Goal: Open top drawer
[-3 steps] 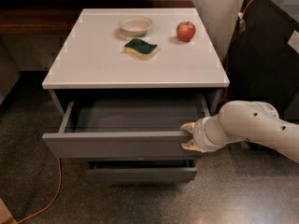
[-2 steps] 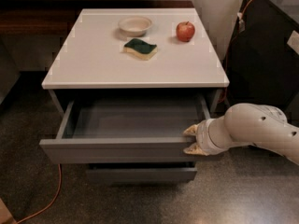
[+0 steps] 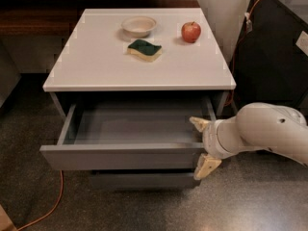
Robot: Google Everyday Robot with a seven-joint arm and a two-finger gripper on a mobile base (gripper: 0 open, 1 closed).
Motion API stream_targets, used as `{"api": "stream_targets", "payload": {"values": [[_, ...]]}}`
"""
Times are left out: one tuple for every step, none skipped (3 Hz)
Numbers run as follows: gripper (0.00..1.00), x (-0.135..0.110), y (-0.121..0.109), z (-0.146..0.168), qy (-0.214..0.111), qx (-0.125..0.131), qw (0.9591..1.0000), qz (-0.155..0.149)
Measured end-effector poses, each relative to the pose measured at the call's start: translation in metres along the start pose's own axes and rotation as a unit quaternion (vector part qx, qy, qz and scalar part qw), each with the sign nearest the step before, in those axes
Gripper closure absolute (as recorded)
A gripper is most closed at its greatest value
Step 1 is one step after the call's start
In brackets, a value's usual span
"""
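The top drawer [image 3: 120, 158] of the white-topped cabinet [image 3: 96, 66] stands pulled out, showing its empty grey inside. My gripper [image 3: 203, 145] is at the drawer's right front corner, on a white arm [image 3: 269, 131] coming in from the right. Its cream fingers are spread apart: one fingertip [image 3: 198, 123] is above the drawer's right side, the other [image 3: 206, 167] is below, in front of the drawer front's right end. The gripper is open and holds nothing.
On the cabinet top lie a white bowl [image 3: 139, 25], a green and yellow sponge [image 3: 144, 50] and a red apple [image 3: 191, 32]. A lower drawer front [image 3: 139, 180] is shut. An orange cable [image 3: 50, 208] runs on the floor at left. A dark cabinet [image 3: 274, 47] stands at right.
The top drawer has slid a little further out toward me. The gripper moved with it, and its fingers now stand wider apart at the drawer's right corner.
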State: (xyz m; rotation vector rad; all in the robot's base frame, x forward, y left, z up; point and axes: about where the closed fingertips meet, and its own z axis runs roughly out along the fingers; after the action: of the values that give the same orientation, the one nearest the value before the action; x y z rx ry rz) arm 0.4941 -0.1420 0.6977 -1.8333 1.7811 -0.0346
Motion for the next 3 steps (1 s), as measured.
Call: {"api": "stream_targets", "payload": {"values": [[0.0,-0.025,-0.009,-0.03,-0.012,0.014,0.9998,-0.01],[0.2,-0.04,-0.027,-0.044,-0.028,0.011,0.9995,-0.012],[0.42,-0.047,-0.047,-0.046,-0.04,0.003,0.9992,-0.007]]}}
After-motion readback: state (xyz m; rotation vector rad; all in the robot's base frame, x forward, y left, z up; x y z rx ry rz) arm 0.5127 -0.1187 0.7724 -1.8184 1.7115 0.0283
